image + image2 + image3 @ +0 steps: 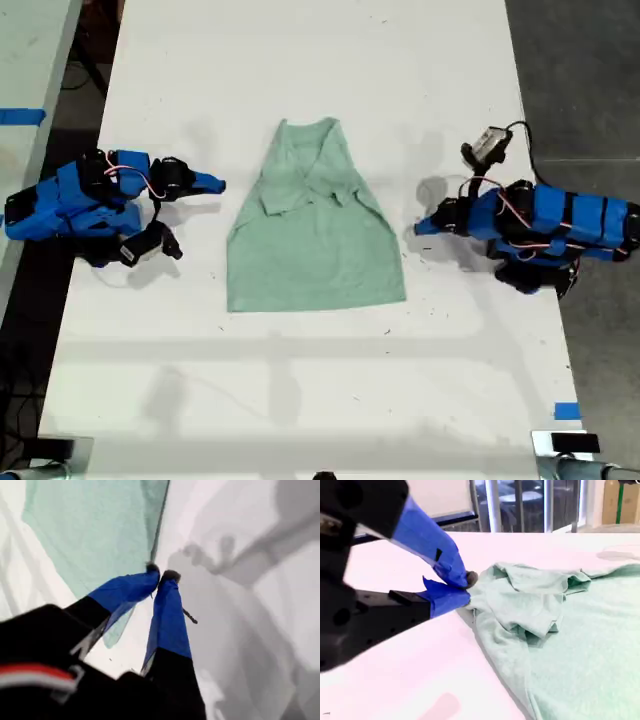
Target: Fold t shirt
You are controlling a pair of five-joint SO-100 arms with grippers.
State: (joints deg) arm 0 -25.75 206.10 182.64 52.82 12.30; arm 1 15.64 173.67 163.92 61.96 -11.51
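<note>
The t shirt [315, 235] lies flat in the middle of the white table [300, 380], pale mint green, with both sleeves folded in over its chest. My first gripper [420, 228] rests at the exterior view's right, a short gap from the shirt's side edge. It is shut [160, 575] with nothing between its blue fingers, and the shirt [95, 525] lies just beyond them. My second gripper [218, 184] lies at the exterior view's left, level with the folded sleeves. It is shut [466, 581] and empty, close to the rumpled shirt [545, 630].
A strip of blue tape [566, 410] marks the table near its front corner on the exterior view's right. A second table with blue tape [20, 116] stands past the exterior view's left edge. Dark floor [590, 80] borders the table on the exterior view's right.
</note>
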